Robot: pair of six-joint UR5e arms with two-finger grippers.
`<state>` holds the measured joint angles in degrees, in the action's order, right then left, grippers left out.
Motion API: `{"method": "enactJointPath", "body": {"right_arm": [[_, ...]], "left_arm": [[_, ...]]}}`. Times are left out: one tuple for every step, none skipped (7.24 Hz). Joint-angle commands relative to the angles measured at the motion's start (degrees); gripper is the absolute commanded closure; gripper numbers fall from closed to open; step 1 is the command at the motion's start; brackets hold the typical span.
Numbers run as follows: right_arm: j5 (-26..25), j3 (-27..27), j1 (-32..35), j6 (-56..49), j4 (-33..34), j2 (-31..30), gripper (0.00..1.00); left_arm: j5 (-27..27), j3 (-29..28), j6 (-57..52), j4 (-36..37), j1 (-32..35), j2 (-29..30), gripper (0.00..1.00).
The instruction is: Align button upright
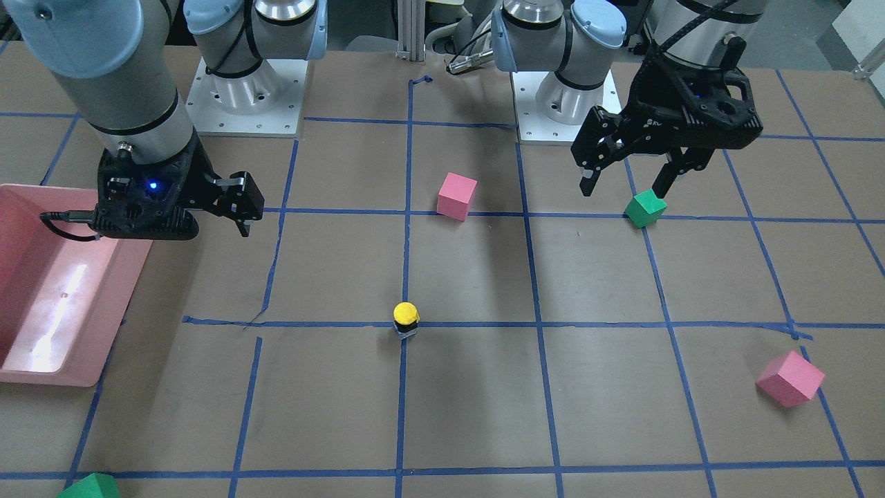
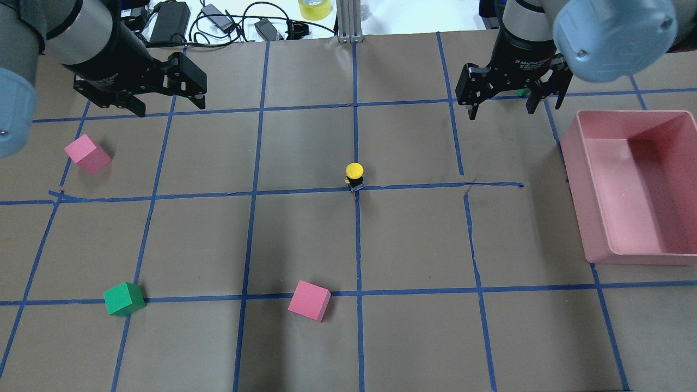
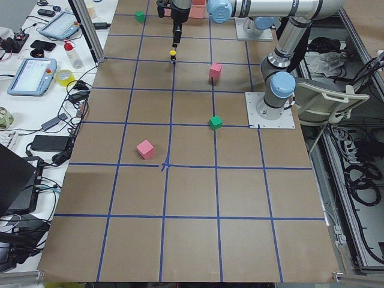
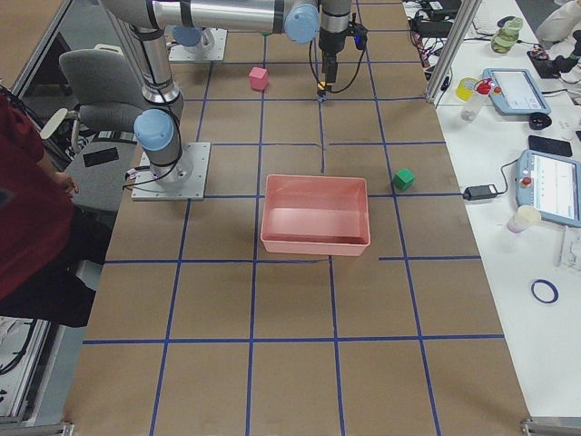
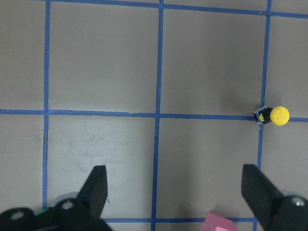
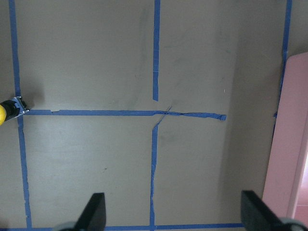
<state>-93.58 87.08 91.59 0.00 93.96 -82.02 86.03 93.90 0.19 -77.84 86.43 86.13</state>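
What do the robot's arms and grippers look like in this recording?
The left arm and right arm are silver-grey tubes with pale blue joint caps. The left gripper and right gripper are black, with angular jaws. The right one shows a blue light, white lettering and a looping black cable.

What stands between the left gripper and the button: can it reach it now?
Probably yes. The button stands alone on the table at a tape crossing. The left gripper hangs open above the table, and the nearest pink cube sits clear of the path.
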Motion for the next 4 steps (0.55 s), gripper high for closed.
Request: {"method": "enactJointPath", "body": {"right_arm": [[0.2,0.1,0.0,-0.4,0.1,-0.1,0.0],[-0.6,0.0,-0.1,-0.5,0.2,-0.2,0.0],[-1.8,-0.2,-0.2,-1.3,0.4,-0.1,0.0],[-2.0,0.4,-0.1,-0.4,0.2,-0.2,0.0]], "left_arm": [[0.0,0.1,0.0,0.0,0.0,-0.1,0.0],[0.0,0.1,0.0,0.0,0.0,-0.1,0.0],[0.0,0.1,0.0,0.0,0.0,-0.1,0.0],[0.0,0.1,0.0,0.0,0.0,-0.1,0.0]]}}
